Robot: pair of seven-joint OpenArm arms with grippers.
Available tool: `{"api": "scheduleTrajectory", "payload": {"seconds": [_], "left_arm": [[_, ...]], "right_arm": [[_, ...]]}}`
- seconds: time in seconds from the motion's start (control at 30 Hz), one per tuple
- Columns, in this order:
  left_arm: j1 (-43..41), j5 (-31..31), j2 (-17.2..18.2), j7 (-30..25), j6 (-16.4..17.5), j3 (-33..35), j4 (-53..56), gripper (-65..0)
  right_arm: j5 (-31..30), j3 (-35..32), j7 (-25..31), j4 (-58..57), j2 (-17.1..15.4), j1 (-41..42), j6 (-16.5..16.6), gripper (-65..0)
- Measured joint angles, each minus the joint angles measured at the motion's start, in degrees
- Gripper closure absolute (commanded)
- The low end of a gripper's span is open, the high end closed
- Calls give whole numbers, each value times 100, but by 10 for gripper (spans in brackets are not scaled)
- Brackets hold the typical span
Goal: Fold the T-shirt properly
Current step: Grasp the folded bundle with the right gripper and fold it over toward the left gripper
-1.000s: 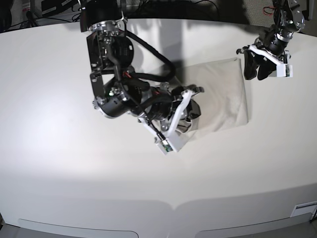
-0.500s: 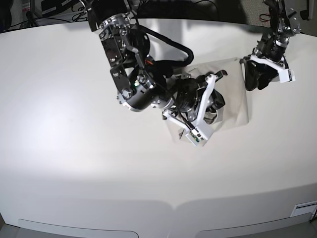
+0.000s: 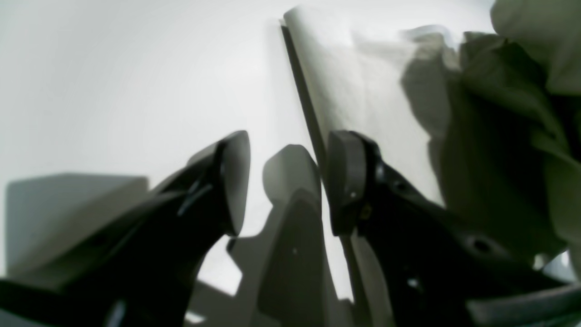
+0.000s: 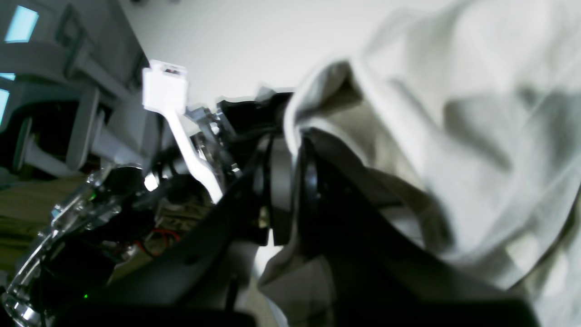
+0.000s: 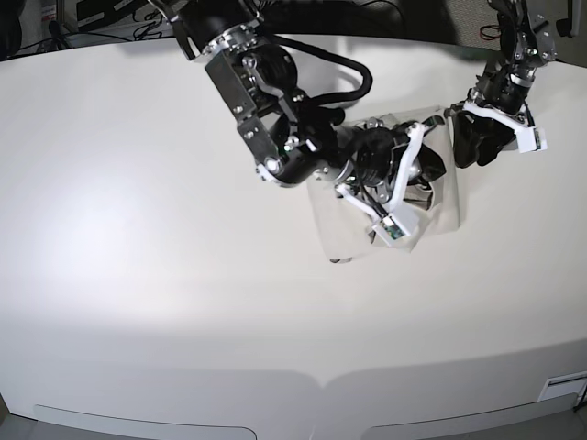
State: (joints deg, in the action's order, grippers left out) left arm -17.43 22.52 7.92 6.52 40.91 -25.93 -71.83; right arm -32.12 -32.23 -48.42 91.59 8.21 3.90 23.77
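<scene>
The pale beige T-shirt point(image 5: 344, 229) lies partly folded at the table's back right. My right gripper point(image 5: 417, 179) hangs over its middle, shut on a lifted fold of fabric. In the right wrist view the cloth point(image 4: 454, 113) is pinched between the dark fingers point(image 4: 279, 190) and drapes off to the right. My left gripper point(image 5: 474, 154) is open and empty at the shirt's right edge. In the left wrist view its fingertips point(image 3: 233, 181) straddle bare table beside the shirt's straight edge point(image 3: 354, 91), with bunched fabric at the right.
The white table point(image 5: 138, 229) stretches wide to the left and front of the shirt. The right arm's dark links and cables point(image 5: 275, 101) reach in from the back. Dark equipment stands beyond the table's back edge.
My right gripper has carried the held fabric rightward across the shirt, uncovering flat cloth at the left. My left gripper has dropped a little to the shirt's right edge.
</scene>
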Motion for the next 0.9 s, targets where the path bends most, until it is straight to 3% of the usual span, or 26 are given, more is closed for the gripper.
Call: {"api": "scheduleTrajectory", "payload": {"seconds": [0.2,0.37,0.5,0.67,0.8,0.9], "left_arm": [[0,22,0,48,2,0,-4,-275],[-2,22,0,48,2,0,-4,-275],[-2,22,0,48,2,0,-4,-275],[0,31,0,87,2,-2,-4,-275],[-2,46,15,90,2,-7,-4,-275],[-4,44,83,136,24,-4,-4,-275]], "right_arm": [[0,-562,487,-57,2,4,0,0],[164,-614,535,-57,-2,4,0,0],[345,-612,925,-57,-13,7,-2,0],[337,-612,1488,-57,-13,7,0,-182],[328,-621,1558,-59,-13,149,9,-204],[280,-640,1580,-59,-11,299,286,-204]]}}
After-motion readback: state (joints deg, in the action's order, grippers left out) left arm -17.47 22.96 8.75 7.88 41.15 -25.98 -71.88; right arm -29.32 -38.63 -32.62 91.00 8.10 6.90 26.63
